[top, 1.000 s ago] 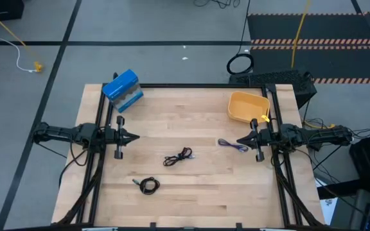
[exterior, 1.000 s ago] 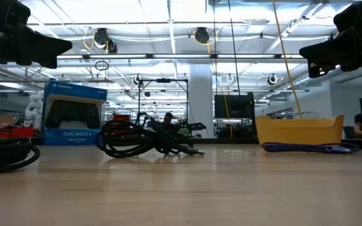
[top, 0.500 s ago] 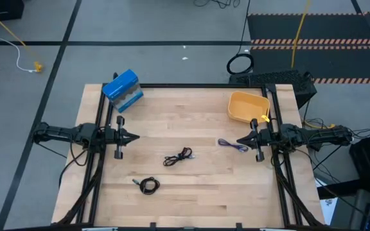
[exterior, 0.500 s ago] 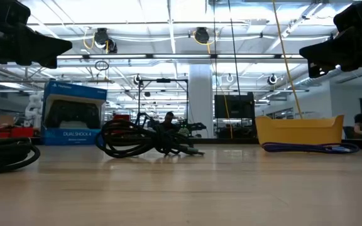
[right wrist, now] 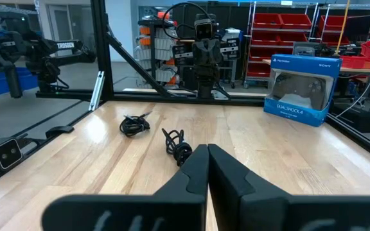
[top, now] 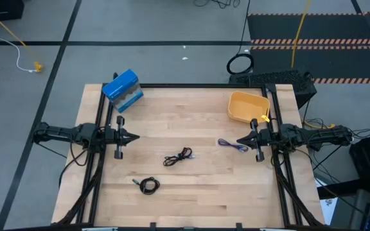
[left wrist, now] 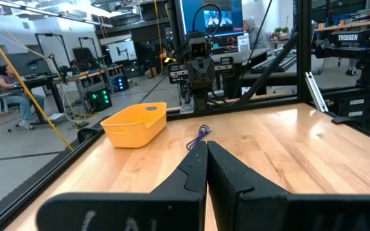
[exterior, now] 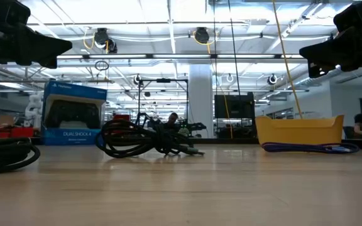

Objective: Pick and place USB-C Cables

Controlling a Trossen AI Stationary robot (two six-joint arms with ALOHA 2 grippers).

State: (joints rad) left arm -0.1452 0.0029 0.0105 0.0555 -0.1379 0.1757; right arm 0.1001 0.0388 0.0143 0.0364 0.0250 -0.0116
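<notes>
I have both arms parked at the tabletop's (top: 191, 128) side edges, facing each other across it. My left pincer (top: 133, 136) is closed and empty, fingers pressed tip to tip in its wrist view. My right pincer (top: 240, 142) is the same, shut on nothing, and it hangs clear of the wood.

I take the yellow bin (top: 248, 106) as my landmark. It sits at the far right corner, just beyond the right pincer. The purple cable (top: 232, 145) lies on the wood just in front of the bin, right beside the right pincer's tips. The first black cable (top: 178, 156) lies near the middle of the tabletop, well apart from the bin. The second black cable (top: 148, 185), a tighter coil, lies farther still from the bin, toward the near edge. A blue box (top: 123, 89) stands at the far left corner, opposite the bin.

I judge that no cable has been picked yet: all three lie loose and the bin looks empty. So the step in hand is the first reach. The purple cable is the obvious start, being closest to both the right pincer and the bin. The next move calls for opening the right pincer, tipping it down over the coil and closing across its bunched strands, since a thin cable slips easily.
</notes>
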